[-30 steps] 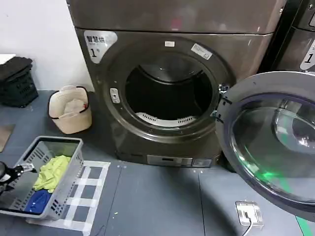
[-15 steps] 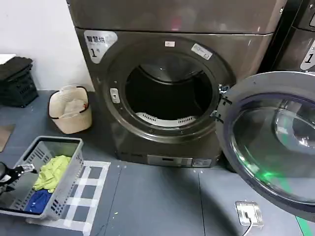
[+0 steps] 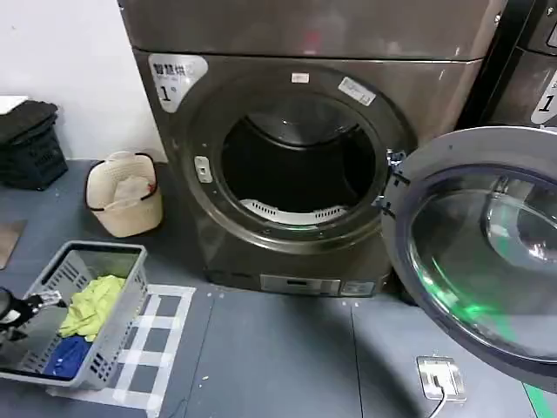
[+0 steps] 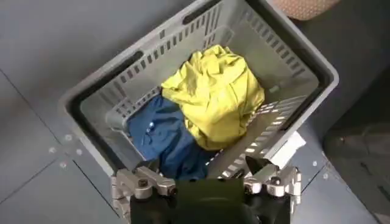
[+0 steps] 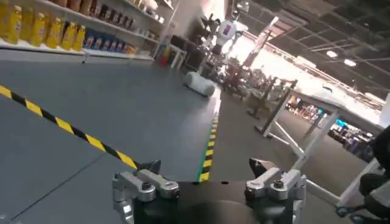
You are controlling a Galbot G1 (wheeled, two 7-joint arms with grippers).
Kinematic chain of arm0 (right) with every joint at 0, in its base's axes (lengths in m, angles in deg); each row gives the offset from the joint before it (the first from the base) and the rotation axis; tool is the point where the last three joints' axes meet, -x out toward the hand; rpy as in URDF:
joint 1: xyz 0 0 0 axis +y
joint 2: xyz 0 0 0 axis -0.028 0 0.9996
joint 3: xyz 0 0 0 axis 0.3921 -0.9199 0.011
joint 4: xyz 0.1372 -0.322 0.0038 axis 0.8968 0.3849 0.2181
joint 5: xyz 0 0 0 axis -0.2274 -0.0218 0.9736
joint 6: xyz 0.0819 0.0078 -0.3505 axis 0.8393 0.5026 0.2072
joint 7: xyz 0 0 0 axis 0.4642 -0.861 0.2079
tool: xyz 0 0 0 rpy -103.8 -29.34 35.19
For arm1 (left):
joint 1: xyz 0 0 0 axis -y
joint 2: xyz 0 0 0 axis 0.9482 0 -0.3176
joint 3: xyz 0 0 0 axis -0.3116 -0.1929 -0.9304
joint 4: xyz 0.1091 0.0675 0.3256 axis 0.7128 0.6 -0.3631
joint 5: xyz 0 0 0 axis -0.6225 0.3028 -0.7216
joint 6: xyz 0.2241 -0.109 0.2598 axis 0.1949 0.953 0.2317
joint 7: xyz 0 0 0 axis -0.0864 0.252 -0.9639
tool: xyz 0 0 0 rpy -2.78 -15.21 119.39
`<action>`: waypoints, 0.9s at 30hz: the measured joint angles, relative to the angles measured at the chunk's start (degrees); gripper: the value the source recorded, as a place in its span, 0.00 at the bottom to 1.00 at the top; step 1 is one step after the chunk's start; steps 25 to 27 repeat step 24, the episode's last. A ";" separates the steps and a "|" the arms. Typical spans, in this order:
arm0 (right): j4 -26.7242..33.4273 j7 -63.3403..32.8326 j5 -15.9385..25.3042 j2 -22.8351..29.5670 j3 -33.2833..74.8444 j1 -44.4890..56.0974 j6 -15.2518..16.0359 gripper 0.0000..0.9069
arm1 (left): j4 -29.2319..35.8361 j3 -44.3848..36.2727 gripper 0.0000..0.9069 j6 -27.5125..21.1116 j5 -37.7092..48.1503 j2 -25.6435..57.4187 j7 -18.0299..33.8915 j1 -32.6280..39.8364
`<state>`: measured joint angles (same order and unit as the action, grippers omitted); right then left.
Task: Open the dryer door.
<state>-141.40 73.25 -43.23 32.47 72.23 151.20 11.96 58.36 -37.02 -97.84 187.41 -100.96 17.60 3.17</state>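
Head view, far left edge: left pincer [image 3: 22,309] low, over a grey basket [image 3: 117,326] on the floor, yellow cloth [image 3: 91,305] and blue cloth [image 3: 68,355] inside. Left wrist view looks straight down into that basket [image 4: 304,58], fingers [image 4: 143,182] spread apart, holding nothing. Beige bucket [image 3: 126,209] upper left, beside the dryer [image 3: 435,91]. Centre: round drum opening [image 3: 296,165], dark, uncovered. Right side: dryer door [image 3: 487,252] swung wide open, hinged at the opening's right edge, inner face toward the camera; wide chrome rim, dark tinted glass with green glints. Right wrist view: right pincer [image 5: 204,176] open, empty, facing a hall floor with yellow-black tape [image 5: 67,128].
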 joint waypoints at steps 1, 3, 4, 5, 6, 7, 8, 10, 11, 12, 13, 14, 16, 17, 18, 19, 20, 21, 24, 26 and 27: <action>0.00 0.00 0.00 0.00 0.00 -0.01 -0.06 1.00 | -0.15 -0.12 1.00 0.00 0.08 -0.09 0.01 0.05; -0.01 0.02 0.00 0.02 0.00 0.00 -0.09 1.00 | -0.28 -0.31 1.00 0.00 0.38 -0.14 0.10 0.06; -0.01 0.04 0.00 0.04 0.01 0.02 -0.10 1.00 | -0.28 -0.38 1.00 0.00 0.47 -0.14 0.12 0.06; 0.00 0.05 0.00 0.07 0.01 0.03 -0.10 1.00 | -0.28 -0.44 1.00 0.00 0.51 -0.14 0.12 0.05; -0.02 0.08 0.00 0.10 0.01 0.04 -0.09 1.00 | -0.28 -0.52 1.00 0.00 0.51 -0.14 0.12 0.04; -0.04 0.11 0.00 0.14 0.01 0.04 -0.08 1.00 | -0.28 -0.58 1.00 0.00 0.55 -0.14 0.13 0.05; -0.05 0.14 0.00 0.16 0.01 0.04 -0.07 1.00 | -0.28 -0.66 1.00 0.00 0.56 -0.14 0.12 0.07; -0.05 0.27 0.00 0.20 0.01 0.04 -0.05 1.00 | -0.29 -0.75 1.00 0.01 0.53 -0.20 0.12 0.18; -0.02 0.32 0.00 0.23 0.01 0.04 -0.05 1.00 | -0.28 -0.83 1.00 0.00 0.54 -0.22 0.13 0.24; -0.02 0.39 0.00 0.25 0.01 0.04 -0.06 1.00 | -0.31 -0.94 1.00 0.00 0.54 -0.22 0.13 0.35; -0.02 0.47 0.00 0.28 0.01 0.04 -0.05 1.00 | -0.32 -1.00 1.00 0.00 0.47 -0.24 0.13 0.45; -0.02 0.53 0.00 0.29 0.01 0.04 -0.05 1.00 | -0.35 -1.08 1.00 0.00 0.41 -0.29 0.14 0.57; -0.02 0.58 0.00 0.30 0.01 0.06 -0.05 1.00 | -0.40 -1.32 1.00 0.01 0.33 -0.30 0.14 0.80; -0.03 0.62 0.00 0.30 0.01 0.08 -0.05 1.00 | -0.40 -1.44 1.00 0.00 0.33 -0.30 0.13 0.87; -0.02 0.65 0.00 0.30 0.01 0.10 -0.05 1.00 | -0.41 -1.54 1.00 0.00 0.31 -0.30 0.13 0.93; -0.03 0.65 0.00 0.30 0.04 0.11 -0.05 1.00 | -0.42 -1.58 1.00 0.00 0.25 -0.30 0.13 0.95; -0.03 0.66 0.00 0.30 0.08 0.12 -0.04 1.00 | -0.41 -1.61 1.00 0.00 0.14 -0.34 0.12 0.97; -0.03 0.66 0.00 0.30 0.08 0.13 -0.02 1.00 | -0.41 -1.62 1.00 0.00 0.05 -0.39 0.11 0.99; -0.07 0.68 -0.02 0.30 0.09 0.14 0.04 1.00 | -0.48 -1.63 1.00 0.01 0.00 -0.39 0.07 0.99; -0.07 0.68 -0.02 0.30 0.09 0.14 0.04 1.00 | -0.48 -1.63 1.00 0.01 0.00 -0.39 0.07 0.99; -0.07 0.68 -0.02 0.30 0.09 0.14 0.04 1.00 | -0.48 -1.63 1.00 0.01 0.00 -0.39 0.07 0.99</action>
